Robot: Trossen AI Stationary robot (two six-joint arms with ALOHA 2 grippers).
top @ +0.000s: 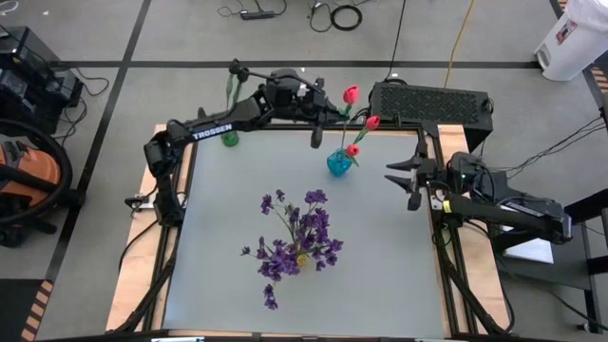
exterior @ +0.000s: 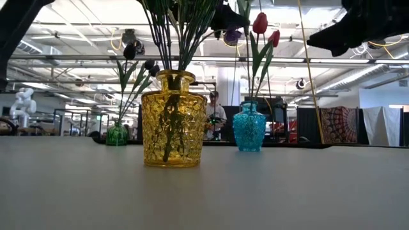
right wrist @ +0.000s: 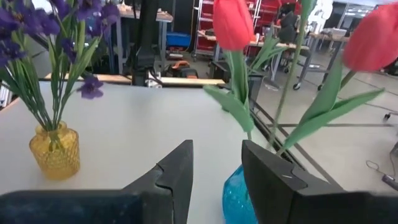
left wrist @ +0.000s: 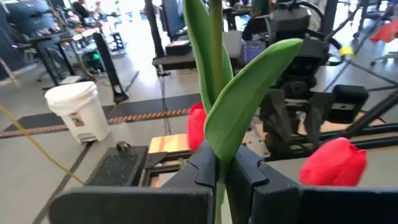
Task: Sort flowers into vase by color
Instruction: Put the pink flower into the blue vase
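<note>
My left gripper (top: pixel 334 114) (left wrist: pixel 221 163) is shut on a red tulip (top: pixel 351 94) above the table's far edge, close to the blue vase (top: pixel 338 163). Two more red tulips (top: pixel 371 122) (top: pixel 352 149) stand in that vase by their stems. A green vase (top: pixel 230 139) at the far left holds black-headed blooms (exterior: pixel 149 65). Purple sprays (top: pixel 302 242) fill the yellow vase (exterior: pixel 169 119) mid-table. My right gripper (top: pixel 399 177) (right wrist: pixel 216 163) is open to the right of the blue vase (right wrist: pixel 236 198), holding nothing. My left gripper pinches the tulip's green stem (left wrist: pixel 218 186) between its two fingers, just below where the long leaf (left wrist: pixel 249 93) branches off. The fingers reach in about level and lie across the stem. The stem stands upright in the hold; its lower part runs on below the gripper.
A black box (top: pixel 432 100) sits behind the table's far right corner, near the right arm. A white bin (top: pixel 573 40) stands on the floor beyond. Bare grey tabletop (top: pixel 380 266) lies around the yellow vase.
</note>
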